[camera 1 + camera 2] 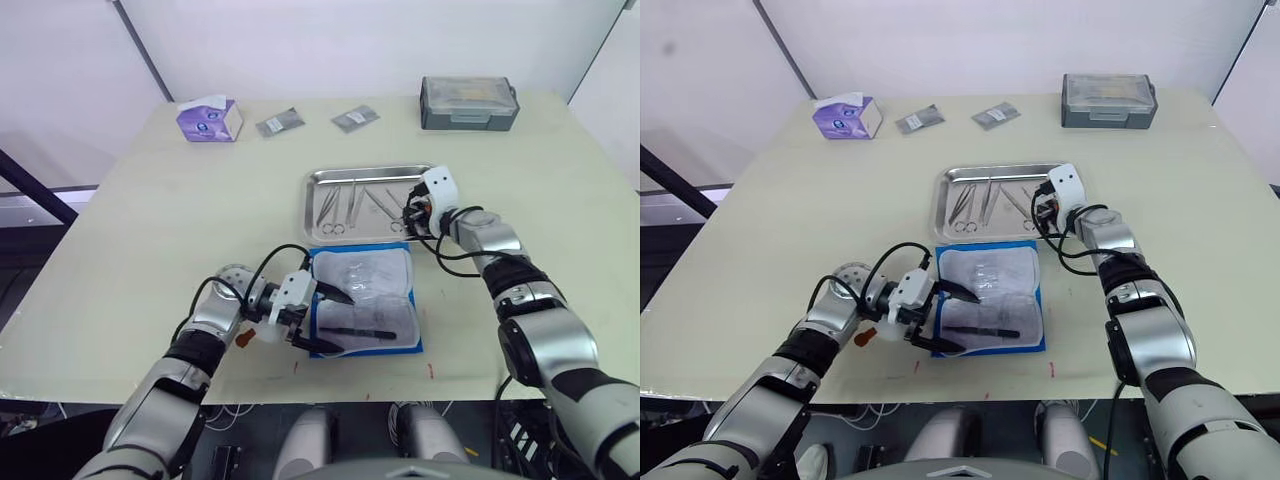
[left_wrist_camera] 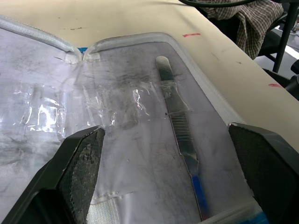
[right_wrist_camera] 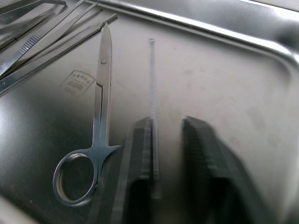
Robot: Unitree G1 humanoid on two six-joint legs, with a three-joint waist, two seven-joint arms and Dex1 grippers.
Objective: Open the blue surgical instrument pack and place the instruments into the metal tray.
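The blue surgical instrument pack (image 1: 364, 300) lies opened flat near the table's front, clear plastic inside facing up. One slim flat instrument (image 2: 180, 135) rests on its near half. My left gripper (image 1: 326, 320) is open at the pack's left edge, its fingers (image 2: 79, 168) spread either side of that instrument without touching it. Behind the pack, the metal tray (image 1: 322, 178) holds several instruments, among them scissors (image 3: 96, 126) and a thin probe (image 3: 152, 93). My right gripper (image 3: 164, 122) hovers low over the tray's right end. It is narrowly open and the probe lies along one finger.
A grey lidded box (image 1: 468, 103) stands at the back right. A purple tissue box (image 1: 210, 120) and two grey sachets (image 1: 278, 123) (image 1: 355, 118) lie along the back. The table's front edge runs just below the pack.
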